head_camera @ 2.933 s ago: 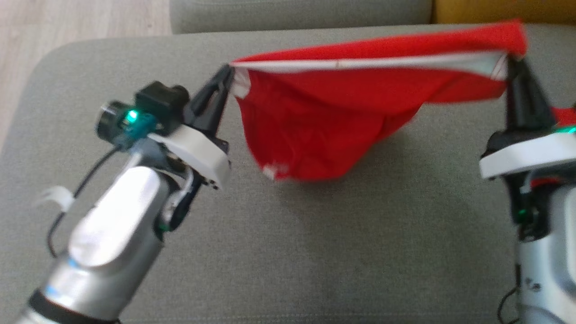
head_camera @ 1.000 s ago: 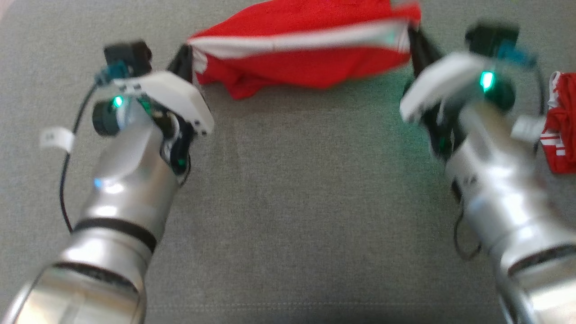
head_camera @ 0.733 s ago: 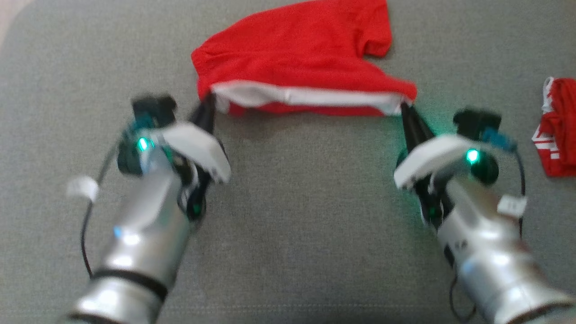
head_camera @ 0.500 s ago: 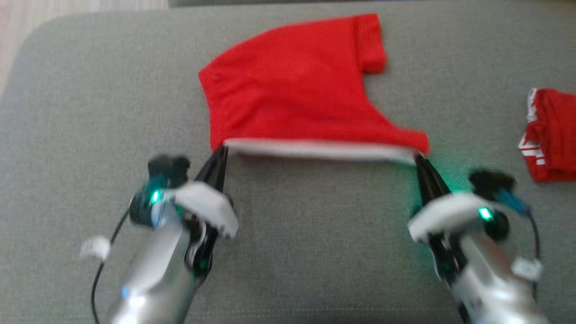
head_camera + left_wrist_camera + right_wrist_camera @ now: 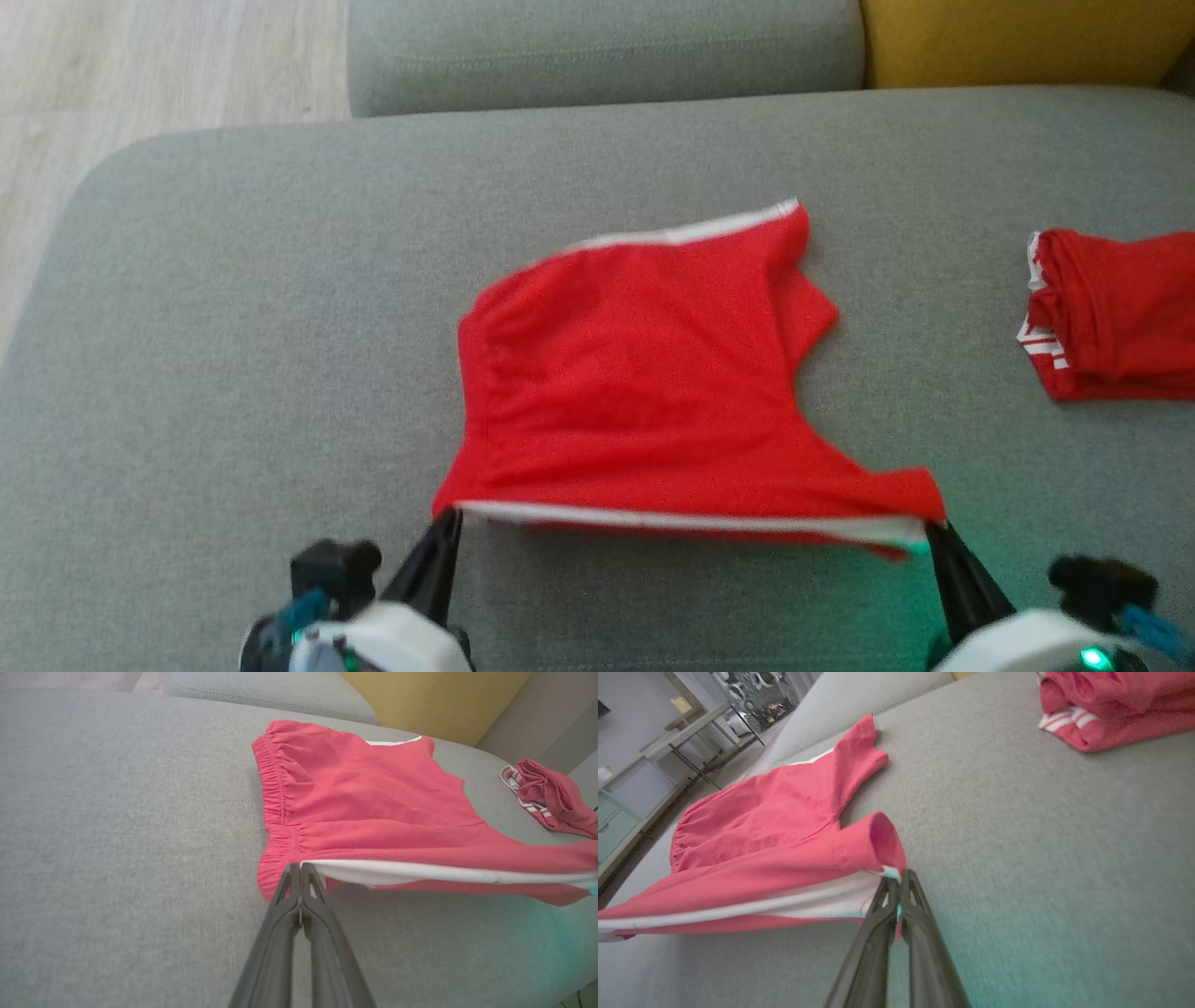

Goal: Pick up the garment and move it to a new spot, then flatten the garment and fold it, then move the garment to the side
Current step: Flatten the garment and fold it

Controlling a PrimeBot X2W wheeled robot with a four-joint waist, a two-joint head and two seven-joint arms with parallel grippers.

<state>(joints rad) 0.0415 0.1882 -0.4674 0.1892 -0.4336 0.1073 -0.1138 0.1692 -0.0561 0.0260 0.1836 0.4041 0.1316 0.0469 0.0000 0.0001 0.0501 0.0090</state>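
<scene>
Flattening appears in hand: red white-trimmed fabric shorts (image 5: 635, 392) lie spread on the grey woven sofa cushion (image 5: 233, 327) (both jaws clamped shut on lower-frame hem corners); next, release and fold.

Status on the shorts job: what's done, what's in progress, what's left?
Done: the red shorts lie mostly spread on the grey cushion. In hand: flattening. The left hand and right hand are each shut on a corner of the white-striped near edge, which is lifted off the cushion. Left: fold, then move aside, perhaps towards the other red garment.
</scene>
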